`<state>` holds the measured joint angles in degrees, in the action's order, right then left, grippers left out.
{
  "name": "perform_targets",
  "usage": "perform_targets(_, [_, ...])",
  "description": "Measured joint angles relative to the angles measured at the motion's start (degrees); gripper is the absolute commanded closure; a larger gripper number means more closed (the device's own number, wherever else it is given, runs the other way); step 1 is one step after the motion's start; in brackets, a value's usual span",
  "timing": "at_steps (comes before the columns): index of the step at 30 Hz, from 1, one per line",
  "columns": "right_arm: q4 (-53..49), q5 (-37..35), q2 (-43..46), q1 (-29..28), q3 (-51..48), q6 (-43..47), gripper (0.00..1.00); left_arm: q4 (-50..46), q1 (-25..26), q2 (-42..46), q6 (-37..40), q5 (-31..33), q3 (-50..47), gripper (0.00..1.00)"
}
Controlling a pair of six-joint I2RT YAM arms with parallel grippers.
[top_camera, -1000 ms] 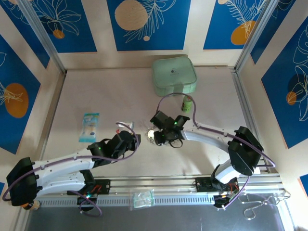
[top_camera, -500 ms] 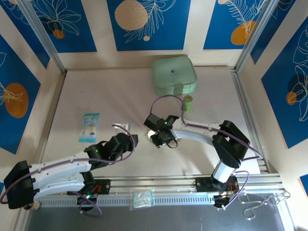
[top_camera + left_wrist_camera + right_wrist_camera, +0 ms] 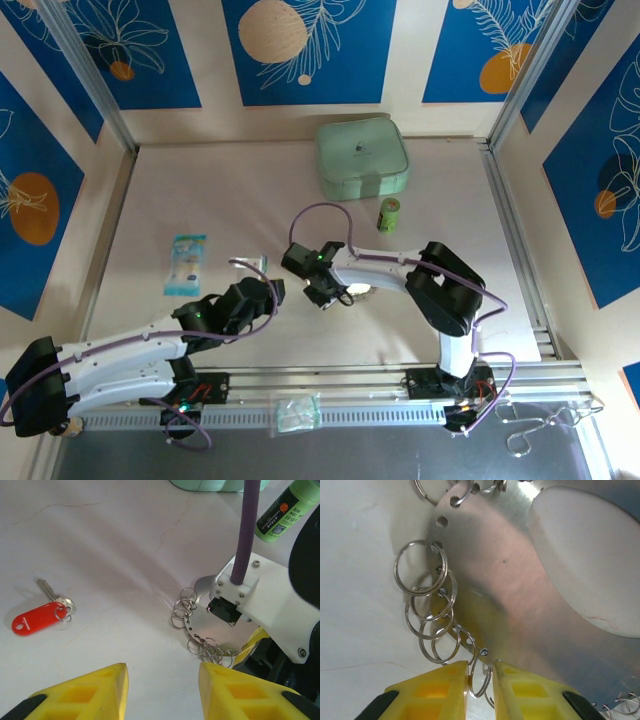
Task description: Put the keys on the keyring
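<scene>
Key with red head [image 3: 37, 620] flat on table [image 3: 100, 540], far left. Left gripper [image 3: 162, 685] above table, jaws apart, empty. Keyring [image 3: 202, 630] at centre, well apart from key. Right gripper [image 3: 480, 675] narrowed onto one of its small edge rings.

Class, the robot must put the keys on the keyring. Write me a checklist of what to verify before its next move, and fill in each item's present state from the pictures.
1. Small ring sits between the right gripper fingers: ok.
2. Firm pinch on that ring: cannot tell; the gap is narrow, but contact is unclear.
3. Keyring lies flat on the table: ok.
4. Red key lies free on the table, apart from the keyring: ok.
5. Left gripper open and empty, ready to fetch a key: ok.
6. Yellow key located: cannot tell.
</scene>
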<state>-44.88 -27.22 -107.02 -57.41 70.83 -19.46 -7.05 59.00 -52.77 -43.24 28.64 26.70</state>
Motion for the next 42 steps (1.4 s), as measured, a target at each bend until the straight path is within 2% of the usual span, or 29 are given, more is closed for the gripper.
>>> perform_targets(14, [-1.36,-0.92,0.09,-0.61,0.44,0.90,0.76,-0.48,0.00,0.22,0.00,0.02,-0.07,0.59])
perform_targets(28, [-2.73,-0.92,0.09,-0.72,0.44,1.31,0.77,-0.68,0.00,0.22,0.00,0.17,-0.11,0.59])
perform_targets(35, [-2.75,-0.92,0.04,-0.72,0.55,1.77,0.82,-0.68,0.00,0.22,0.00,0.20,-0.11,0.59])
perform_targets(39, [-2.91,-1.05,-0.04,-0.72,1.03,2.21,0.88,-0.68,0.00,0.22,0.00,0.20,-0.11,0.59])
perform_targets(42, [-2.95,-1.14,-0.04,-0.72,1.14,2.69,0.97,-0.68,0.00,0.22,0.00,0.20,-0.11,0.59])
